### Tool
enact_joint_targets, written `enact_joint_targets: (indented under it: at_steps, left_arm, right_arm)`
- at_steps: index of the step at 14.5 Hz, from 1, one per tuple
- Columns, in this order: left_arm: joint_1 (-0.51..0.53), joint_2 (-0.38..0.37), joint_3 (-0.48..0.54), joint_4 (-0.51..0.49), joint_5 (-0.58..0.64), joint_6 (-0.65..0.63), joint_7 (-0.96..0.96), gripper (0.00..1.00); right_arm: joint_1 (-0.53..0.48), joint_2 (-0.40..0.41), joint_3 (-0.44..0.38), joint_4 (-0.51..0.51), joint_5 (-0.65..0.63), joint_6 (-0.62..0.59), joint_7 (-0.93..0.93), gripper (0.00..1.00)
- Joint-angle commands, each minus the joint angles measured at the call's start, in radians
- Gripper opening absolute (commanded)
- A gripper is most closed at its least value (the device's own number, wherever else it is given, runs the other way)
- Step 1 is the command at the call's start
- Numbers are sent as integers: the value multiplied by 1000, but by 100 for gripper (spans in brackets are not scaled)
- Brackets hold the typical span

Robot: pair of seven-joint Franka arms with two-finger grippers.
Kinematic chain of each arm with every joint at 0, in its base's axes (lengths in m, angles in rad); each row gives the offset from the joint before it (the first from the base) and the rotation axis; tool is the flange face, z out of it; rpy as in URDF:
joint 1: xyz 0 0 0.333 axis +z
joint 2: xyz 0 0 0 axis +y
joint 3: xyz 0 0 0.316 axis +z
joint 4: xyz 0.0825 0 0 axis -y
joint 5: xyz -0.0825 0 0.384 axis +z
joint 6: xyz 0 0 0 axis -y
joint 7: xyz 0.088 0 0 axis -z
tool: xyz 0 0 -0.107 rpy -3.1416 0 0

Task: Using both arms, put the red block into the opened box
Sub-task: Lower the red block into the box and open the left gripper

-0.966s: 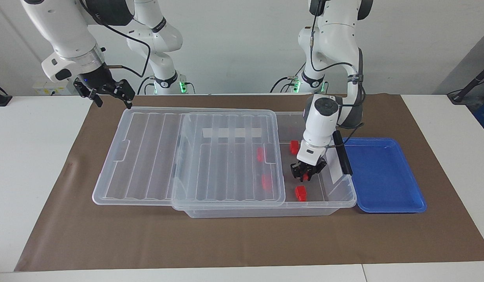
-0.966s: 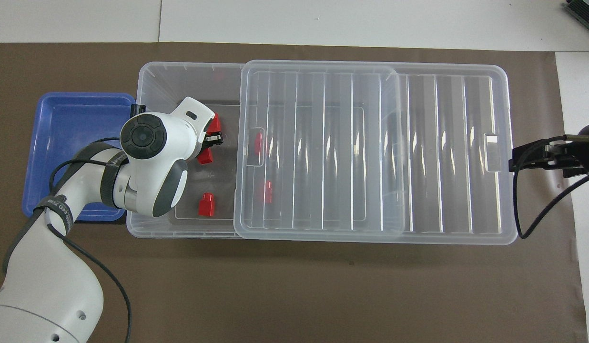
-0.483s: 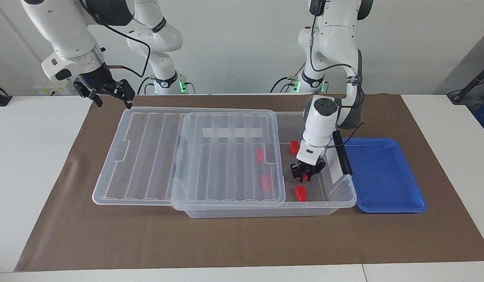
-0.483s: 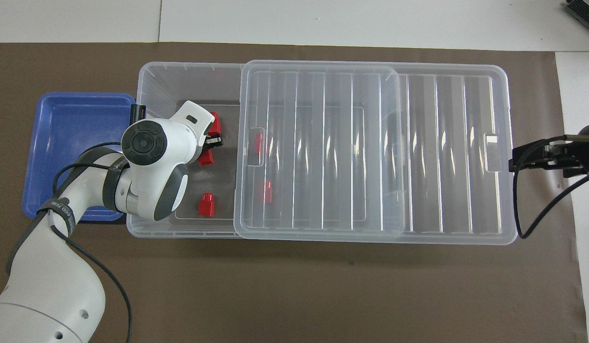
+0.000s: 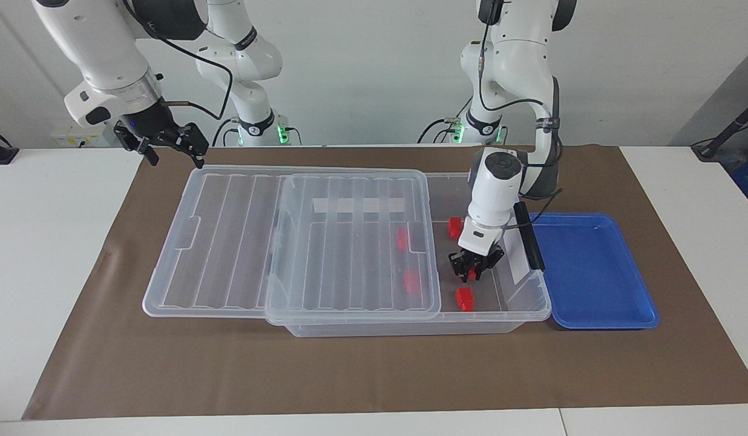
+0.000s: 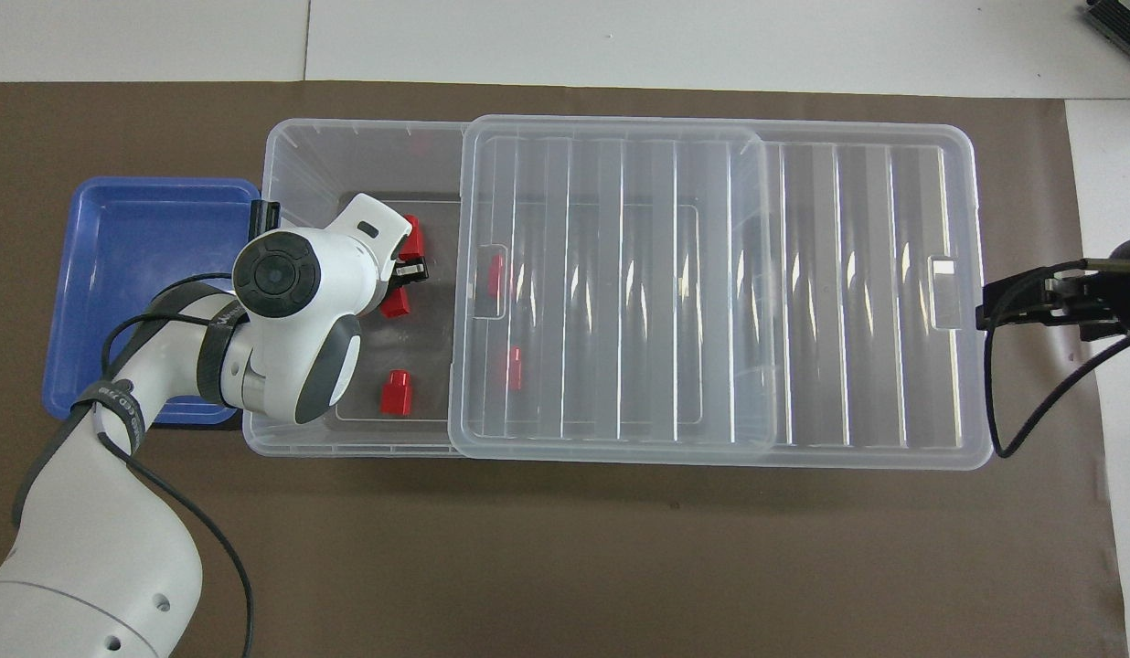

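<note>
The box (image 5: 410, 327) is a clear bin. Its ribbed lid (image 5: 350, 242) is slid toward the right arm's end, so the left arm's end stands uncovered. My left gripper (image 5: 471, 275) reaches down into that uncovered part, low over the floor, shut on a red block (image 5: 469, 273). In the overhead view the wrist hides most of this red block (image 6: 396, 304). Two more red blocks (image 5: 454, 227) (image 5: 465, 298) lie on the box floor beside it, and two others (image 5: 402, 238) (image 5: 412, 280) show through the lid. My right gripper (image 5: 168, 145) waits open above the mat, off the lid's end.
A shallow blue tray (image 5: 592, 266) with nothing in it sits against the box at the left arm's end. A brown mat (image 5: 374, 375) covers the table under everything. The black handle (image 5: 528, 236) stands at the box's end wall, close to the left arm's wrist.
The left arm's wrist has shifted slightly toward the robots over the box, with the block still between the fingers. The right arm has not moved.
</note>
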Motion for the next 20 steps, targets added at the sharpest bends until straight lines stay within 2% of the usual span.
enact_joint_targets:
  at_steps: [1, 2, 3, 7, 12, 15, 20]
  left_arm:
    - [-13, -1, 13, -12, 15, 24, -3, 83]
    - [-13, -1, 13, -10, 15, 24, -3, 93]
    - [-13, -1, 13, -9, 15, 24, -5, 95]
    - [-13, -4, 13, 13, 15, -6, -17, 95]
    - [-13, -57, 14, 97, 15, -219, -17, 95]
    - [-13, -105, 14, 102, 15, -284, -20, 95]
    - [-22, -174, 8, 165, 15, -466, -107, 100]
  right_arm:
    - [-14, -16, 5, -26, 24, 19, 7, 100]
    - [-14, -16, 5, -26, 24, 19, 7, 100]
    - [-14, -16, 5, -26, 24, 19, 7, 100]
    - [-14, -16, 5, -26, 24, 19, 7, 100]
    - [-14, -16, 5, -26, 24, 19, 7, 100]
    - [-14, -16, 3, -26, 24, 19, 6, 100]
    - [-15, -18, 2, -38, 24, 42, -43, 100]
